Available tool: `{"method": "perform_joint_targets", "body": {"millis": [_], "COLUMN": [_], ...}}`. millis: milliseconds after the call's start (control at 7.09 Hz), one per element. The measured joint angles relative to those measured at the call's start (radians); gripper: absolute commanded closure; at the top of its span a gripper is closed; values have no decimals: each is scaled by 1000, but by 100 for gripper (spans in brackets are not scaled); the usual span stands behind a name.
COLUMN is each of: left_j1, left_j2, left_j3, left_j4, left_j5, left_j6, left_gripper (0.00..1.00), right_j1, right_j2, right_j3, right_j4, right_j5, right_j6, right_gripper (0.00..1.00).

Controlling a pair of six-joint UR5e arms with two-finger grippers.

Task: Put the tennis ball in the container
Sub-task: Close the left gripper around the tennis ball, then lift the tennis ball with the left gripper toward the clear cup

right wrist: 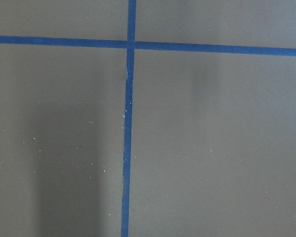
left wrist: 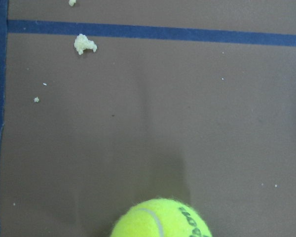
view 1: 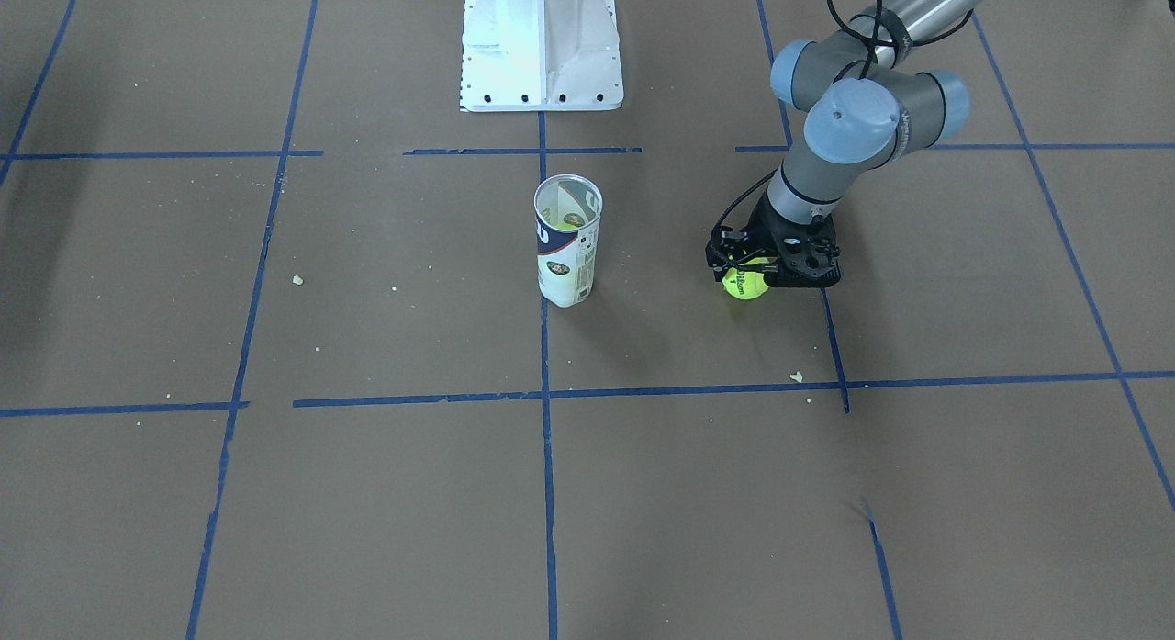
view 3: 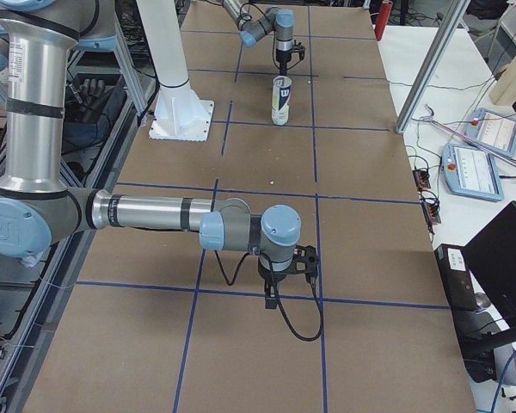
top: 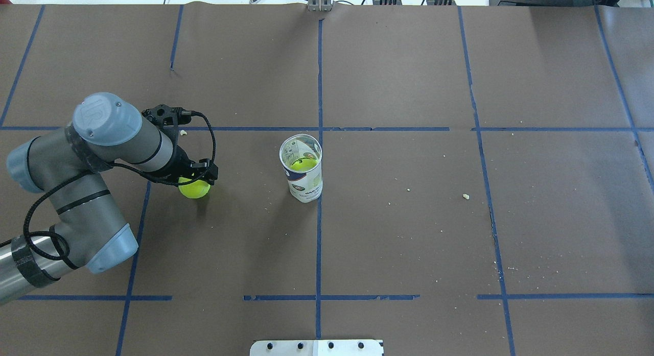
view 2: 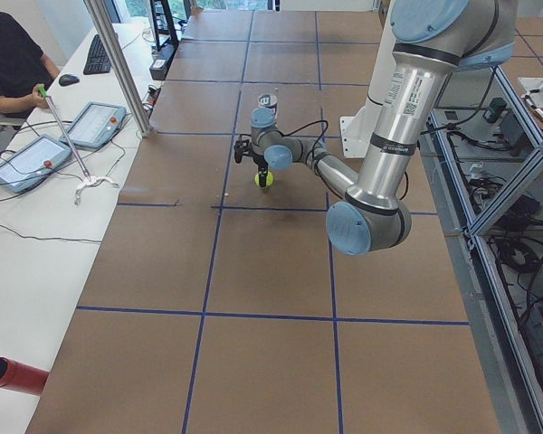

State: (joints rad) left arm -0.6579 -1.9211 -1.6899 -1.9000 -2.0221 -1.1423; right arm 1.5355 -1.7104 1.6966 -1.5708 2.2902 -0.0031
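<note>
— So, where's the tennis ball (view 1: 745,285)?
— Well apart from the container (view 1: 567,245), on its left-arm side. You'll see the left gripper (view 1: 744,273) open around it, low over the table (view 1: 367,493).
— And the container?
— Upright, open-topped, second ball (top: 303,164) inside.
— And the right gripper (view 3: 288,274)?
— Far from the container; it's open.

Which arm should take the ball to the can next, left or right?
Left. The left gripper is around the tennis ball, near the upright container. The right gripper hangs over the table, far from both.
</note>
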Motion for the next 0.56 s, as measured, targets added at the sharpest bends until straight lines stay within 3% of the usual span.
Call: {"method": "perform_joint_targets", "body": {"millis": [282, 564], "left_j1": [-6, -69], "left_j2": [7, -3], "left_j3": [-21, -96], "left_j4": [9, 96], "left_j5": [2, -5], "left_j6": [2, 14], "left_gripper": [100, 100], "right_j1": [0, 0], "right_j2": [0, 0], "right_j3": [0, 0], "right_j4": [0, 0], "right_j5": [0, 0], "right_j6": [0, 0], "right_gripper": [0, 0]}}
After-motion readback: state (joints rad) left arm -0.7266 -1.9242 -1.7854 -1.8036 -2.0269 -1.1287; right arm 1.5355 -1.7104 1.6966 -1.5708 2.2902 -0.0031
